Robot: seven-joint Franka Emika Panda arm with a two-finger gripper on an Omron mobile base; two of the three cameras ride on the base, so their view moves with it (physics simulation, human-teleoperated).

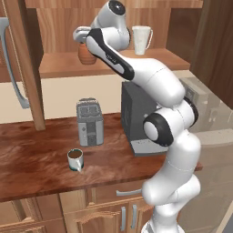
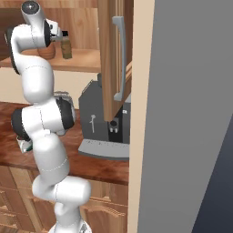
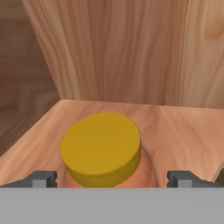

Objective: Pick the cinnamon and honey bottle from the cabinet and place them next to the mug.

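Note:
The honey bottle (image 3: pixel 101 148), a squat orange-brown jar with a yellow lid, stands on the plank shelf of the cabinet (image 3: pixel 131 48). My gripper (image 3: pixel 113 179) is open just above it, one fingertip on each side of the lid and apart from it. From the left, the hand (image 1: pixel 82 35) hovers over the jar (image 1: pixel 86 54) at the shelf's left end. The slim cinnamon (image 2: pixel 67 48) stands upright just right of the jar (image 2: pixel 48 51). Down on the counter sits the mug (image 1: pixel 75 159), white and dark inside.
A taller white cup (image 1: pixel 141 40) stands on the shelf (image 1: pixel 154 59) to the right. A toaster (image 1: pixel 89 122) and a dark coffee machine (image 1: pixel 136 113) stand on the wooden counter (image 1: pixel 36 159). The cabinet's open door (image 2: pixel 113 59) hangs at the right.

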